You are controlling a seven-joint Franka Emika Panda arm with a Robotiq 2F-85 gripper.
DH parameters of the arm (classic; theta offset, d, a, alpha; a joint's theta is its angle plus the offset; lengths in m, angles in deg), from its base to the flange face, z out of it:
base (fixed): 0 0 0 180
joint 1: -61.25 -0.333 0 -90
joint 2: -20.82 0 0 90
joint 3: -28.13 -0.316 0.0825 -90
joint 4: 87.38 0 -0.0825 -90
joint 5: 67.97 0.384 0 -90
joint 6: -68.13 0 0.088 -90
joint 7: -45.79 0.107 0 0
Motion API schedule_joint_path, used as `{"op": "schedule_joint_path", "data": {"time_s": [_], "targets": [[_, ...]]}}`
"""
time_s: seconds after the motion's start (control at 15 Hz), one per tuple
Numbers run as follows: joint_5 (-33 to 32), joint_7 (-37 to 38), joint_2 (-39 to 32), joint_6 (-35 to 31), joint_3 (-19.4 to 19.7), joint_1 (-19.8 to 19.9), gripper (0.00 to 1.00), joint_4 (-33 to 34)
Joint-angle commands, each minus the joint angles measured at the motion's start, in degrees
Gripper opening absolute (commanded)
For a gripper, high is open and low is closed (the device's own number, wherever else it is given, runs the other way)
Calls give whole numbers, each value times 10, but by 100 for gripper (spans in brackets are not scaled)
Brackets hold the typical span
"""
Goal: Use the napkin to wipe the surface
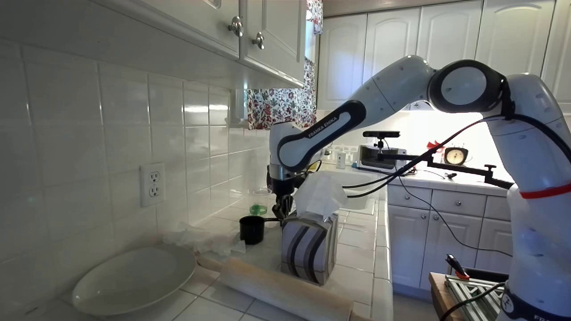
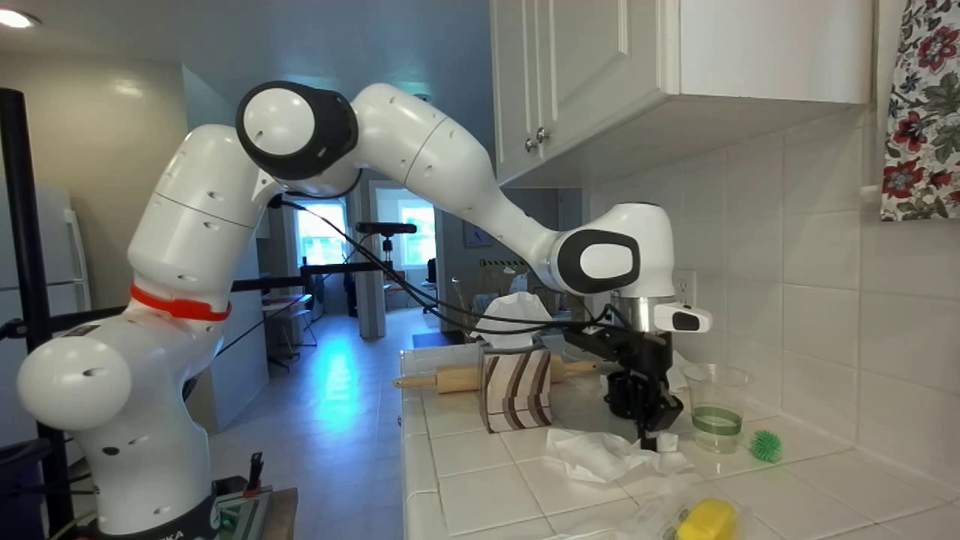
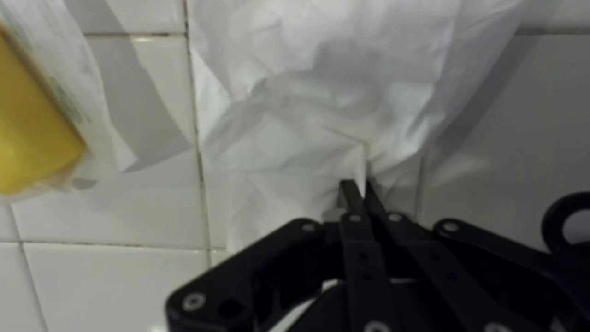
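Note:
The napkin (image 2: 592,456) is a crumpled white sheet lying on the glossy white tiled surface (image 2: 487,469) in an exterior view. It fills the upper middle of the wrist view (image 3: 295,115), spread over tiles (image 3: 115,276) and grout lines. My gripper (image 3: 361,186) points down with its fingertips close together, and a pinched fold of the napkin stands between them. The gripper (image 2: 651,442) is low at the napkin's right end in an exterior view. In an exterior view, the gripper (image 1: 283,211) is partly behind the tissue box and the napkin is hidden.
A striped tissue box (image 1: 310,249) and rolling pin (image 1: 285,290) stand near the counter edge. A black cup (image 1: 252,229), white oval dish (image 1: 134,281) and crumpled paper (image 1: 205,238) lie wallward. A clear cup (image 2: 718,420), green ball (image 2: 766,446) and yellow item (image 2: 707,519) are near the gripper.

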Motion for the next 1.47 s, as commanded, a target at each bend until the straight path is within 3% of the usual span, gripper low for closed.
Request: {"op": "schedule_joint_path", "data": {"time_s": [0.0, 0.2, 0.27, 0.47, 0.73, 1.07, 1.4], "targets": [[-10, 7, -16, 11, -2, -1, 0, 18], [-2, 9, -11, 14, -3, 2, 4, 14], [-5, 7, -1, 10, -4, 0, 27, 5], [-11, 29, 38, -2, -3, -12, 37, -31], [-42, 83, 87, -14, 5, -33, 66, -70], [-40, 153, 137, 5, 10, -32, 99, -103], [-40, 146, 188, 25, 8, -29, 100, -140]]}}
